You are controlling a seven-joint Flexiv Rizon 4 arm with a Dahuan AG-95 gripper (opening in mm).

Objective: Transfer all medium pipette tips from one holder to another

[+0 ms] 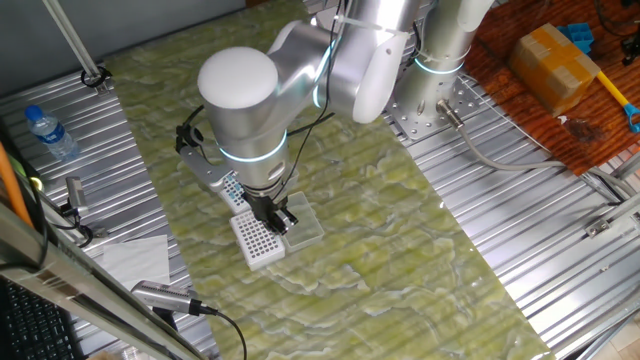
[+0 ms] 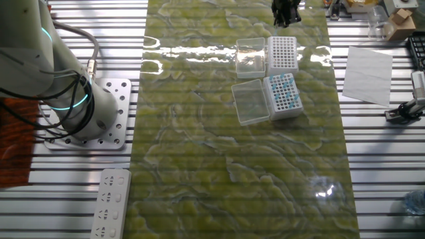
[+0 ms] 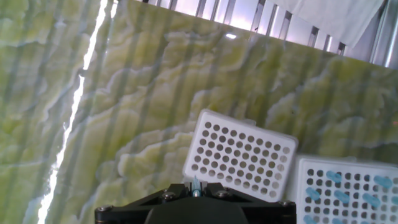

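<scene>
The pipette tips (image 2: 284, 93) are sitting as scattered blue dots in one white rack (image 2: 283, 97) on the green mat (image 2: 199, 166), near the mat's edge. A second white rack (image 2: 281, 53), showing only dark holes, is standing just beside it. Clear lids (image 2: 250, 102) are lying open against both racks. The gripper (image 3: 196, 186) is hanging above the second rack, its fingers nearly closed and pinching one blue-topped tip (image 3: 196, 185) between them.

A green marbled mat (image 2: 232, 172) covers a ribbed metal table (image 2: 385, 172), with bright glare (image 2: 199, 53).
</scene>
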